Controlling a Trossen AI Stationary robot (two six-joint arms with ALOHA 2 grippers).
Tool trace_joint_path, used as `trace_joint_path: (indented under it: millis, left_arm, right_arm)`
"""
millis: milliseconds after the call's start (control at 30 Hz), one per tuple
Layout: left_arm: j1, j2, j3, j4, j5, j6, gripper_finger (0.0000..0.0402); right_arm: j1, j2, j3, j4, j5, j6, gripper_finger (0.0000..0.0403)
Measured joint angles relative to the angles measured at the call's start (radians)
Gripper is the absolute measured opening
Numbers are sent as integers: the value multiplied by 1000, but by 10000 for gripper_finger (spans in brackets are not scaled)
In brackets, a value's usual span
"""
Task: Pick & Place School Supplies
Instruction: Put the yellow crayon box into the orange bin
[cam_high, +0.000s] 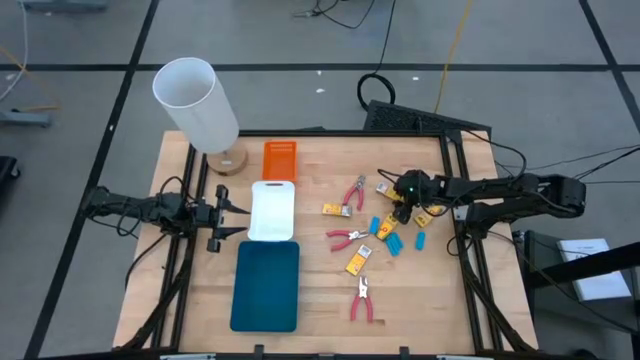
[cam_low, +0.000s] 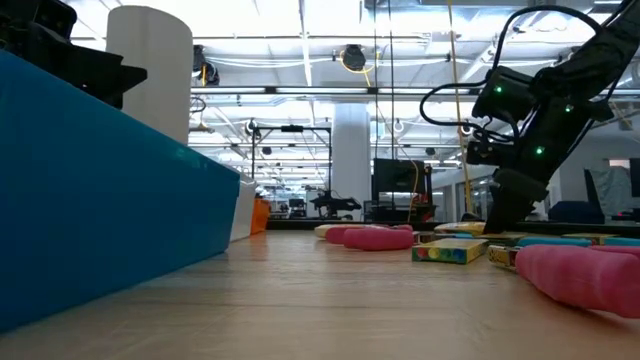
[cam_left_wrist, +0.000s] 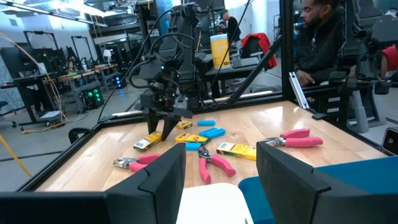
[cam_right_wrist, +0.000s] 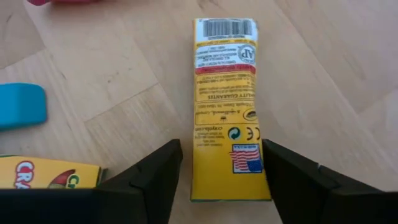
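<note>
High view: wooden table (cam_high: 320, 310) with plank grain and a dark frame along its edges; the front right stretch of wood lies bare. Tall white cylinder (cam_high: 196, 101), smooth and tube-shaped, stands at the back left corner. Flat trays run in a line down the left-middle: teal tray (cam_high: 266, 286) nearest the front, white tray (cam_high: 272, 211) behind it, small orange tray (cam_high: 280, 160) at the back, each a rounded rectangle. Left arm waits at the left edge, left gripper (cam_high: 222, 216) just beside the white tray, fingers spread with nothing between them. Right arm reaches in from the right edge; right gripper (cam_high: 403, 210) is down among the school supplies on the right half. In the right wrist view its dark fingers (cam_right_wrist: 297, 180) straddle a yellow packet (cam_right_wrist: 227, 112), glossy printed cardboard with a barcode end, lying flat on the wood; narrow gaps show on both sides, so the jaws are parted, not yet pinching. A light-blue piece (cam_right_wrist: 22, 106) and a second yellow packet (cam_right_wrist: 50, 173) lie near it. Red-handled pliers (cam_high: 363, 300) lie apart toward the front, another pair (cam_high: 352, 192) sits farther back. A person is seated beyond the table in the left wrist view.
</note>
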Motion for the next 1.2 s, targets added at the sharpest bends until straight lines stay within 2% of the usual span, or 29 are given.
trace_joint_path:
  millis: [367, 633, 733, 933, 1100, 1200]
  left_arm:
    - [0, 0, 0, 0, 0, 0, 200]
    - [0, 0, 0, 1, 0, 1, 200]
    - [0, 0, 0, 30, -1, 55, 200]
    - [0, 0, 1, 31, -1, 72, 200]
    - [0, 0, 1, 87, 0, 78, 200]
    - [0, 0, 1, 169, 11, -30, 200]
  right_arm:
    - [2, 1, -1, 16, -1, 53, 152]
    - [13, -50, -6, 83, -1, 48, 148]
    - [33, -99, -5, 115, -1, 45, 147]
    - [113, -184, -5, 209, -1, 54, 142]
    - [214, -189, -3, 385, -1, 52, 146]
    - [281, -174, -3, 474, 0, 52, 144]
